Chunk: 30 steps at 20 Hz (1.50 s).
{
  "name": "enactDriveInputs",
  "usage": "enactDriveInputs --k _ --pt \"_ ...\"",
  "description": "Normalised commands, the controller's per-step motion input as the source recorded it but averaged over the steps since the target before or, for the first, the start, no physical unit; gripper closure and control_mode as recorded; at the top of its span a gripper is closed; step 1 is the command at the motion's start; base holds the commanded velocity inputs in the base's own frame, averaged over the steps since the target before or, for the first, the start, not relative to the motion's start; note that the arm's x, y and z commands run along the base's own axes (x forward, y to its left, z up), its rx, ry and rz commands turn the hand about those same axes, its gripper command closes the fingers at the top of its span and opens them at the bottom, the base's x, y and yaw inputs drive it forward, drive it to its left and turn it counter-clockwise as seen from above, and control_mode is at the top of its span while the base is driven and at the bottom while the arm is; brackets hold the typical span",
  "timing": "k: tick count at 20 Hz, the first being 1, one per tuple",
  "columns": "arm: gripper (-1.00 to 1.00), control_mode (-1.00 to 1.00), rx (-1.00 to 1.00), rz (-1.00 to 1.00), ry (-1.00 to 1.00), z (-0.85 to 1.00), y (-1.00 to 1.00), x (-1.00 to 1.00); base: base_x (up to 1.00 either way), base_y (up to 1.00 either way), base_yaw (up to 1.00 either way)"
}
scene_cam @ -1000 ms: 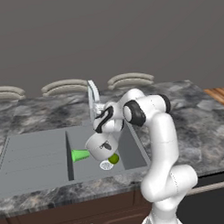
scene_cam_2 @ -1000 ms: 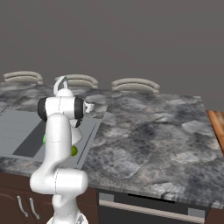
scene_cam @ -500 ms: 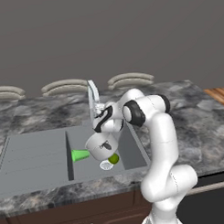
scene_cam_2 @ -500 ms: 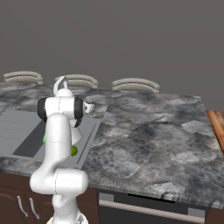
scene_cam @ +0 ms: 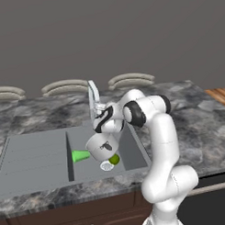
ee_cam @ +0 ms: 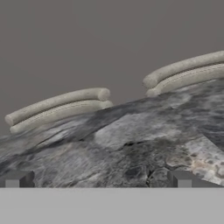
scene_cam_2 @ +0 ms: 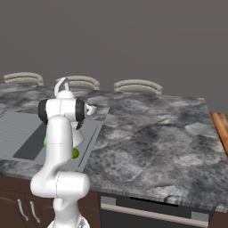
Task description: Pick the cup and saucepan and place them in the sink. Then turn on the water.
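Observation:
The green cup (scene_cam: 80, 156) lies on its side in the sink (scene_cam: 37, 153), against the divider of the basin. Just to its right the silver-grey saucepan (scene_cam: 101, 147) sits tilted in the same basin, under my wrist. My gripper (ee_cam: 98, 179) is open, its two fingertips (ee_cam: 17, 178) far apart with nothing between them. It faces out over the stone counter (ee_cam: 131, 148), away from the basin. The slim faucet (scene_cam: 92, 99) rises behind the sink, close to my wrist.
A small yellow-green ball (scene_cam: 114, 159) rests by the round drain (scene_cam: 106, 166). Curved beige seat backs (ee_cam: 57, 107) line the far side of the counter. In the right base view, broad marble counter (scene_cam_2: 151, 138) stretches right of the sink (scene_cam_2: 18, 133).

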Motion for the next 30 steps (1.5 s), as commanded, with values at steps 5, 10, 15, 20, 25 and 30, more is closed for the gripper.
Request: enactDriveInputs --k 5,10,15,20,25,30 --pt "-1.00 -1.00 0.00 0.00 -0.07 0.00 -1.00 0.00 0.00 0.00 0.00" --pt "-1.00 -1.00 0.00 0.00 -0.07 0.00 -1.00 0.00 0.00 0.00 0.00" --pt "-1.00 -1.00 0.00 0.00 -0.05 0.00 -1.00 0.00 0.00 0.00 0.00" --pt "-1.00 -1.00 0.00 0.00 -0.04 0.00 -1.00 0.00 0.00 0.00 0.00" --pt "-1.00 -1.00 0.00 0.00 -0.02 0.00 -1.00 0.00 0.00 0.00 0.00" --pt "-1.00 -1.00 0.00 0.00 -0.02 0.00 -1.00 0.00 0.00 0.00 0.00"
